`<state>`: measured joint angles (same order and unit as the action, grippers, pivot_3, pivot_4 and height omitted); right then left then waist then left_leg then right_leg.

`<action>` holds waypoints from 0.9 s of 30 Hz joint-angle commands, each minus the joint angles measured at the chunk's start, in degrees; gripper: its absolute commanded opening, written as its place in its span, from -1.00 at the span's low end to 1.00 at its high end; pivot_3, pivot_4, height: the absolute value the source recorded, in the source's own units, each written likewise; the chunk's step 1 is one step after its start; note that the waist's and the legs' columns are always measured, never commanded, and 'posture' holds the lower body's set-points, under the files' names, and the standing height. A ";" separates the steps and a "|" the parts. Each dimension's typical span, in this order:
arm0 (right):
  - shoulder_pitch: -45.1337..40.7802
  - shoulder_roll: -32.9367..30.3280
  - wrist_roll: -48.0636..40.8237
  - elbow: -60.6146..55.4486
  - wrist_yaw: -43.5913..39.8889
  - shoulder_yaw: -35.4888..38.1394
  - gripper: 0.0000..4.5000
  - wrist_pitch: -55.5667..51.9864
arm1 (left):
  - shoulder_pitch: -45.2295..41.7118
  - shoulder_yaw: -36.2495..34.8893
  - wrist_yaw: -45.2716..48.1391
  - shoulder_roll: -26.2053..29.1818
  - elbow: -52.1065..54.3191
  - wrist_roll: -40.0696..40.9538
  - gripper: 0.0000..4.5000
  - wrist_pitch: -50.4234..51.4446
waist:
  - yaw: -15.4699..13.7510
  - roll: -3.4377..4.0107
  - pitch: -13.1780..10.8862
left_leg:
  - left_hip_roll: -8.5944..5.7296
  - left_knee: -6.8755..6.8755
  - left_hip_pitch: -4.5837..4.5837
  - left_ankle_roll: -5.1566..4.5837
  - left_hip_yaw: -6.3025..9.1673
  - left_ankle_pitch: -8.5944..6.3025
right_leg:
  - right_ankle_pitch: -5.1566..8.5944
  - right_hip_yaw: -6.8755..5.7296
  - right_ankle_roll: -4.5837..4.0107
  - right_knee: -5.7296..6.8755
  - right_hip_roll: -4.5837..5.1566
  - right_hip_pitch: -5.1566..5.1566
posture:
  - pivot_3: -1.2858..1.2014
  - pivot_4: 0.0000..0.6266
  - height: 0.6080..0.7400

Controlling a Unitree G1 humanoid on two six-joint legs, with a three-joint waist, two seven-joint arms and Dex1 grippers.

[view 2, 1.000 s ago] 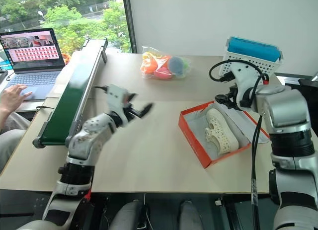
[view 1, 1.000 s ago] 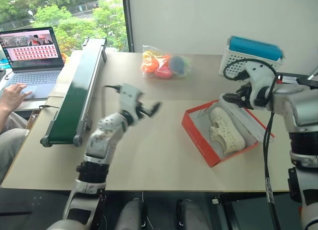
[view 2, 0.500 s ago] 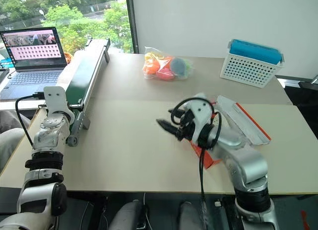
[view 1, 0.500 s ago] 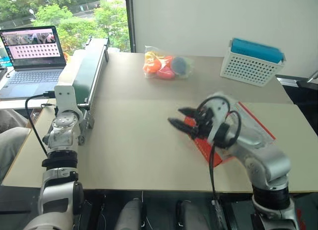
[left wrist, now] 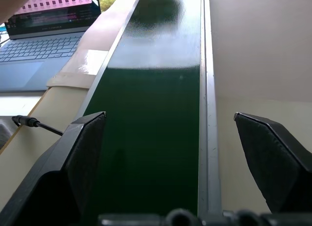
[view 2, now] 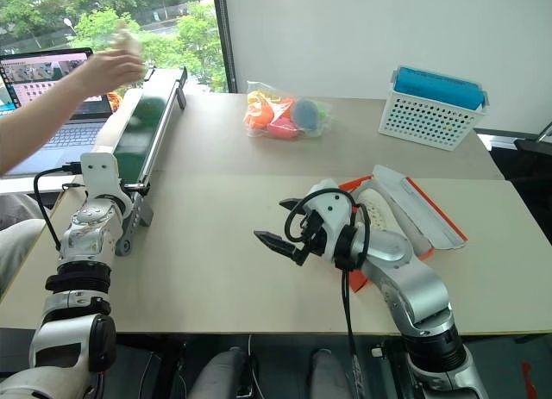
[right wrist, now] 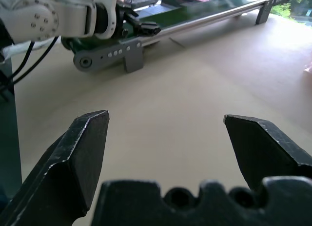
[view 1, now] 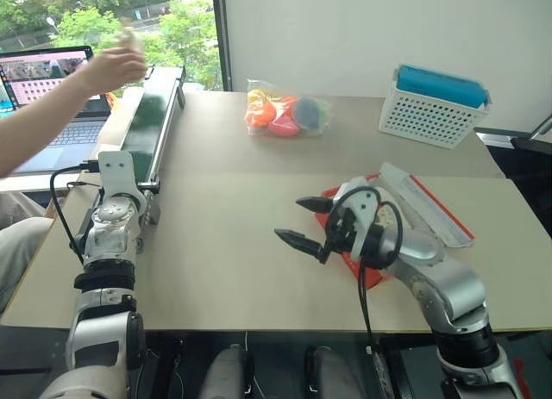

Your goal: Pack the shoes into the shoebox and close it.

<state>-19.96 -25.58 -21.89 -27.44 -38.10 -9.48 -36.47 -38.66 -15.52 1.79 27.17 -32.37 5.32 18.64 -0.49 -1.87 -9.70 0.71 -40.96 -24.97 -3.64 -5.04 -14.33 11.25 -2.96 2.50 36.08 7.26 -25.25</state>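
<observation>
well apart, right gripper (view 1: 302,220) hovers beside shoebox (view 1: 352,265) edge.

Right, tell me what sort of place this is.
Probably a robot test lab or office: a long green conveyor belt on a beige table, an open grey laptop beside it, a big window onto trees.

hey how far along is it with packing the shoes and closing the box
Partly done: one shoe lies in the box, whose lid is open. The right gripper is open and empty over the table, the left gripper open at the conveyor belt. Left: second shoe, close lid.
</observation>
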 commanded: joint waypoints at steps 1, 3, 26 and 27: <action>-0.61 -0.75 3.58 -0.18 0.58 -1.71 0.98 3.93 | -1.33 -0.52 -0.63 0.74 1.97 -0.17 1.00 -0.41 | 0.01 0.00 0.00 | 0.00 0.00 0.00 0.00 0.00 0.00 | 0.00 0.00 0.00 0.00 0.00 0.00 | 0.03 -0.52 0.46; -0.47 -1.25 5.09 0.26 0.56 -2.84 0.98 4.24 | -1.36 -0.43 -0.50 0.80 2.01 -0.04 1.00 -0.17 | 0.01 0.00 0.00 | 0.00 0.00 0.01 0.00 0.00 0.00 | 0.00 0.00 0.00 0.00 0.00 0.00 | 0.03 -0.52 0.46; 0.29 1.06 7.26 1.32 5.00 -3.02 0.98 2.03 | -3.25 0.37 1.62 2.07 1.49 -0.36 1.00 0.51 | -0.06 -0.01 0.01 | 0.00 -0.02 0.00 0.01 0.00 0.00 | 0.00 -0.01 -0.01 0.01 0.00 0.01 | 0.03 -0.52 0.46; 0.31 1.22 7.23 1.32 5.11 -2.94 0.98 1.98 | -3.34 0.43 1.65 2.08 1.46 -0.39 1.00 0.51 | -0.04 -0.01 0.01 | 0.00 -0.02 0.00 0.01 0.00 0.00 | 0.00 -0.01 0.00 0.01 0.00 0.01 | 0.03 -0.52 0.46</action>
<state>-19.43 -24.74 -14.67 -25.14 -33.53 -13.06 -34.89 -40.45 -15.01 3.29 28.06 -32.08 5.38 19.89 -0.53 -1.88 -9.70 0.71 -40.97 -24.97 -3.63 -5.05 -14.33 11.25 -2.97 2.50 36.09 7.27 -25.24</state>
